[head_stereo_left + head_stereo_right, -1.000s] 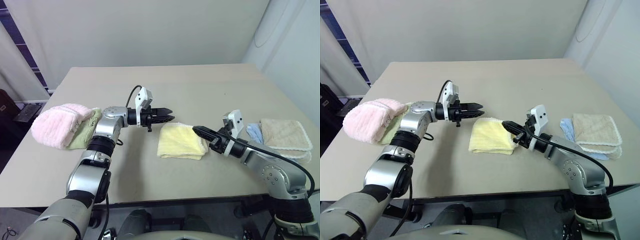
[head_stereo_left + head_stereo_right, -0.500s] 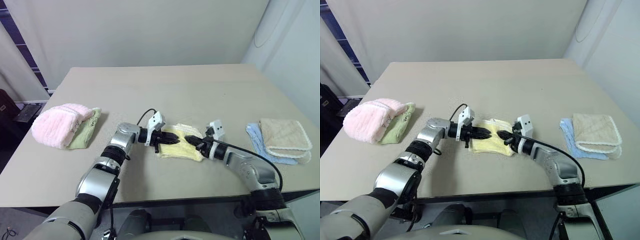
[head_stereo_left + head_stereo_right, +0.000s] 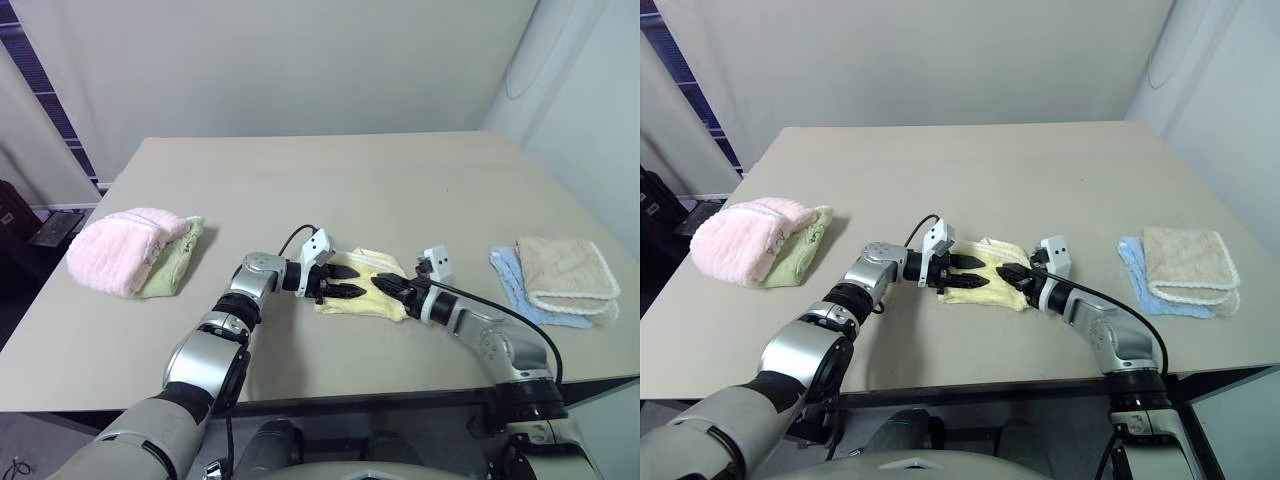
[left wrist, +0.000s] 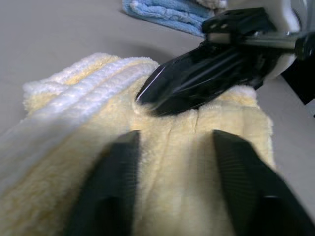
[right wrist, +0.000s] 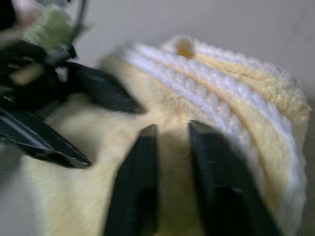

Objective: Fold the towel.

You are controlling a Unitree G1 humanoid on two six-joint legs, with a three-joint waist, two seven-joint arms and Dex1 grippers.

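I have the left gripper [image 3: 973, 273] lying low over the left side of the towel [image 3: 992, 285], its two black fingers [image 4: 120, 182] spread apart with bare yellow pile between them and nothing pinched. The right gripper [image 3: 1007, 274] comes in from the right, tips pointing left toward the other one; its fingers [image 5: 139, 177] stand a little apart, resting on the cloth without any fold caught between them that I can see. The two sets of tips sit near each other over the middle of the towel, not touching. The towel itself lies folded and flat on the table [image 3: 330, 170], near the front edge and about centred, its whiter ribbed border [image 5: 216, 98] showing along the far side. Out to the left I see a fluffy pink towel [image 3: 115, 245] piled on a pale green cloth [image 3: 170, 265]. Far right, a beige towel [image 3: 565, 268] lies on top of a light blue one [image 3: 512, 275].
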